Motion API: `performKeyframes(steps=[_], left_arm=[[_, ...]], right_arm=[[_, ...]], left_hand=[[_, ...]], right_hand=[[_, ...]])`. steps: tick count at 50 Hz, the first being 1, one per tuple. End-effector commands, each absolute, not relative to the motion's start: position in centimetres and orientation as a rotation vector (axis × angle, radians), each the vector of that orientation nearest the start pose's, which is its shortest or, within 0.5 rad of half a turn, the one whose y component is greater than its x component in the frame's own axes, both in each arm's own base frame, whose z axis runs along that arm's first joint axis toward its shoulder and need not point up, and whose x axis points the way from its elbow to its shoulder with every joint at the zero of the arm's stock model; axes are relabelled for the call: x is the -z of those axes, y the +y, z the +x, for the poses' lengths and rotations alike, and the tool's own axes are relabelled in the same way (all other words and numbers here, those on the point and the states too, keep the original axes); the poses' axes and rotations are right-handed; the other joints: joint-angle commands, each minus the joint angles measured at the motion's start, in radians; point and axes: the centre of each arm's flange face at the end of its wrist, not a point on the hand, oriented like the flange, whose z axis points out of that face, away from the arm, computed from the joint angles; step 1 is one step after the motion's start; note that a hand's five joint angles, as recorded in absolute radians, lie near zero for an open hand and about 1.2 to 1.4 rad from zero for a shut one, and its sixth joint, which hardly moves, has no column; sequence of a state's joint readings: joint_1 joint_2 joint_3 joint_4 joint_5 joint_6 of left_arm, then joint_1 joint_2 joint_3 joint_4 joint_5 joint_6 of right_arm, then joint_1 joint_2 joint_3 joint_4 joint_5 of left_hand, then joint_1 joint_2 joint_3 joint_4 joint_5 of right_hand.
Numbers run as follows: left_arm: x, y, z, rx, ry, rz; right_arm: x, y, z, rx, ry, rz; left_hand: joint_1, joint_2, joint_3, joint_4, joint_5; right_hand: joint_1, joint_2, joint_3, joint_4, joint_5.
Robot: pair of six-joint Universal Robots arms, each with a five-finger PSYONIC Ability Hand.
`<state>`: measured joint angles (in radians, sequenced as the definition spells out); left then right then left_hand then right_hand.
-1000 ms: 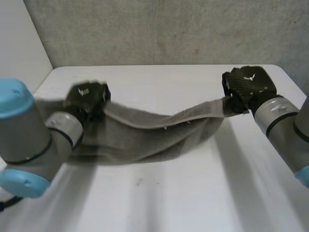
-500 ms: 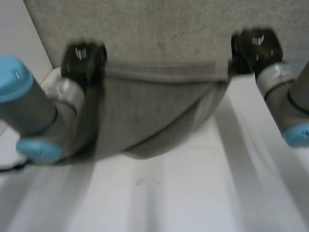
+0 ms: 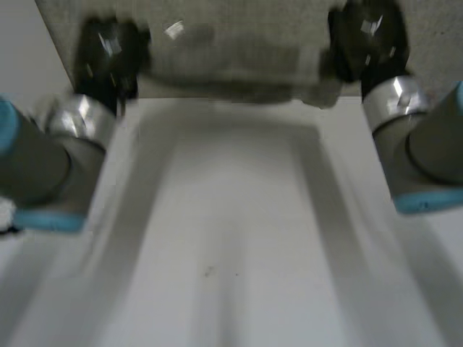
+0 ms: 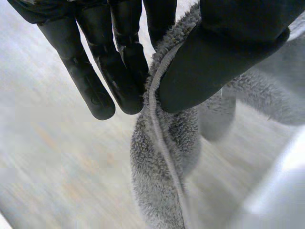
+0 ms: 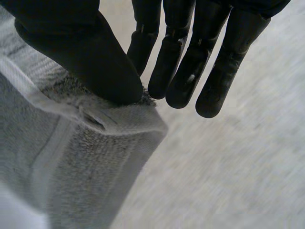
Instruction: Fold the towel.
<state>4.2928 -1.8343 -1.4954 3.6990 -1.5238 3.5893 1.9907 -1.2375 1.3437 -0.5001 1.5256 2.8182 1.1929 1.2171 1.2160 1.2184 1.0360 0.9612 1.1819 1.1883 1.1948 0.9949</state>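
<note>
Two-handed hold, aloft | left hand (image 4: 233,52) — right hand (image 5: 81,52) | pinching towel (image 3: 231,69) ends

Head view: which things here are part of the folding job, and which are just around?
In the job:
towel, held up off the table
left hand, pinching the towel
right hand, pinching a towel corner

Just around:
table
wall behind

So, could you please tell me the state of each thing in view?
towel: held up off the table, stretched between both hands, hanging below them.
left hand: shut on the towel's edge, thumb against fingers.
right hand: shut on a towel corner, thumb against fingers.
</note>
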Motion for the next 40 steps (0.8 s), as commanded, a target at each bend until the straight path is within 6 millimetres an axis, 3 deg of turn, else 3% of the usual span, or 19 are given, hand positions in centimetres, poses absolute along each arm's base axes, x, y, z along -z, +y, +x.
performKeyframes(steps=[1, 2, 3, 4, 5, 6, 9, 17, 19, 20, 22, 26, 31, 40], left_arm=[[-16.3, -26.3, -29.5, 2.312, 1.967, 1.043], [-14.3, -25.5, -29.7, 2.255, 2.026, 1.088], [-14.3, -25.5, -29.7, 2.254, 2.026, 1.088], [-14.3, -25.5, -29.7, 2.254, 2.026, 1.088], [-12.3, -24.6, -29.9, 2.185, 2.086, 1.140], [-11.5, -24.0, -30.0, 2.152, 2.113, 1.164], [-11.3, -23.5, -30.1, 2.145, 2.121, 1.183], [-13.6, -21.7, -30.0, 2.150, 2.123, 1.219], [-14.9, -21.3, -29.8, 2.161, 2.115, 1.214], [-14.9, -21.3, -29.8, 2.161, 2.115, 1.214], [-15.9, -20.9, -29.4, 2.155, 2.120, 1.214], [-16.6, -20.7, -29.1, 2.136, 2.135, 1.219], [-17.0, -21.5, -28.4, 2.110, 2.149, 1.191], [-16.8, -25.6, -24.5, 2.000, 2.202, 1.004]], right_arm=[[-22.5, -29.3, 28.4, 2.161, 1.883, -0.876], [-20.6, -28.9, 28.2, 2.081, 1.956, -0.906], [-20.5, -28.9, 28.2, 2.080, 1.956, -0.906], [-19.3, -28.5, 28.0, 2.025, 2.013, -0.934], [-19.3, -28.4, 28.0, 2.025, 2.014, -0.934], [-18.3, -28.2, 27.5, 1.986, 2.068, -0.968], [-17.6, -28.4, 26.1, 1.967, 2.149, -1.001], [-19.1, -30.3, 22.7, 2.062, 2.223, -0.905], [-19.5, -30.8, 21.8, 2.087, 2.238, -0.877], [-19.6, -31.2, 21.1, 2.101, 2.253, -0.855], [-19.7, -31.6, 20.4, 2.111, 2.270, -0.835], [-19.7, -32.6, 19.0, 2.131, 2.304, -0.792], [-19.3, -33.2, 18.4, 2.130, 2.328, -0.772], [-18.4, -34.4, 17.0, 2.116, 2.383, -0.732]], left_hand=[[0.203, 0.179, 0.180, 0.178, 0.186], [0.203, 0.179, 0.180, 0.178, 0.186], [0.203, 0.179, 0.180, 0.178, 0.186], [0.203, 0.179, 0.180, 0.178, 0.186], [0.203, 0.179, 0.180, 0.178, 0.186], [0.203, 0.179, 0.180, 0.178, 0.186], [0.203, 0.179, 0.180, 0.178, 0.186], [0.163, 0.138, 0.140, 0.137, 0.145], [-0.068, -0.092, -0.091, -0.093, -0.085], [-0.069, -0.093, -0.092, -0.095, -0.087], [-0.607, -0.631, -0.630, -0.632, -0.624], [-0.861, -0.885, -0.884, -0.887, -0.879], [-0.882, -0.907, -0.906, -0.908, -0.900], [-0.774, -0.798, -0.797, -0.800, -0.792]], right_hand=[[0.435, 0.214, 0.208, 0.201, 0.227], [0.435, 0.214, 0.208, 0.201, 0.227], [0.435, 0.214, 0.208, 0.201, 0.227], [0.435, 0.214, 0.208, 0.201, 0.227], [0.435, 0.214, 0.208, 0.201, 0.227], [0.435, 0.214, 0.208, 0.201, 0.227], [0.435, 0.214, 0.208, 0.201, 0.227], [0.435, 0.214, 0.208, 0.201, 0.227], [0.435, 0.214, 0.208, 0.201, 0.227], [0.435, 0.214, 0.208, 0.201, 0.227], [0.435, 0.214, 0.208, 0.201, 0.227], [0.435, 0.214, 0.208, 0.201, 0.227], [0.435, 0.214, 0.208, 0.201, 0.227], [0.435, 0.214, 0.208, 0.201, 0.227]])
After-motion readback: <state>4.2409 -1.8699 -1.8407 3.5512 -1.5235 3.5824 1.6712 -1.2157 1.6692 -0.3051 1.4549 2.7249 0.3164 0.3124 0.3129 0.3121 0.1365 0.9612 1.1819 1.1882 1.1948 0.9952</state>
